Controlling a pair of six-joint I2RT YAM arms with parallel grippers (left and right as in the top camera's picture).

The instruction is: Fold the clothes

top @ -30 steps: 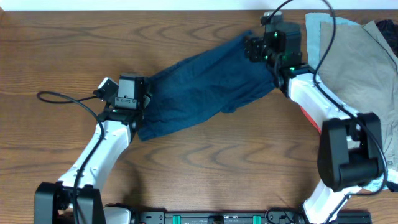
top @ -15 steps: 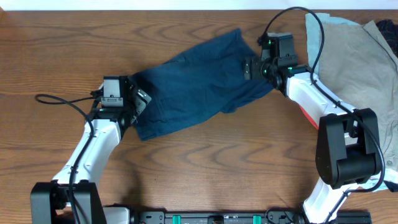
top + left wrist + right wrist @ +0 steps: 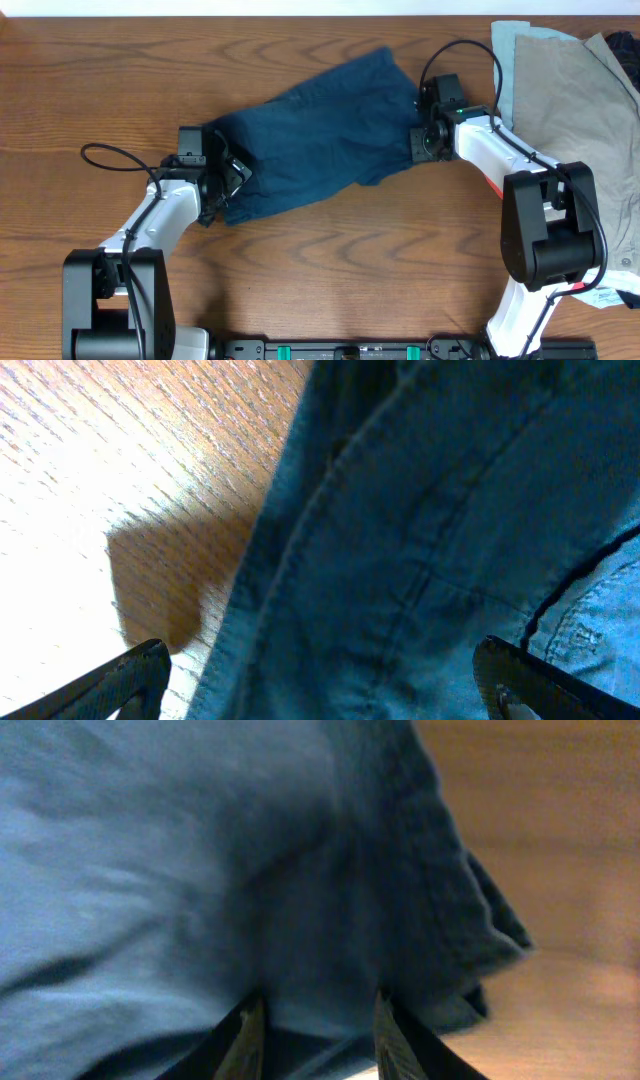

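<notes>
A dark blue garment, probably shorts, lies spread at a slant across the middle of the wooden table. My left gripper is at its lower left end, open wide. In the left wrist view the blue cloth fills the space between the spread fingertips, and its hem runs along bare wood. My right gripper is at the garment's right edge. There the fingers have drawn in around a bunched fold of blue cloth, beside the garment's corner.
A pile of other clothes lies at the right edge of the table: a grey-beige piece, a pale blue one and a dark one. Something red shows under the right arm. A cable trails left of the left arm.
My left gripper has slid right onto the garment's left end and opened fully. My right gripper has come nearer and lower along the right edge, and its fingers have closed in on the cloth.
</notes>
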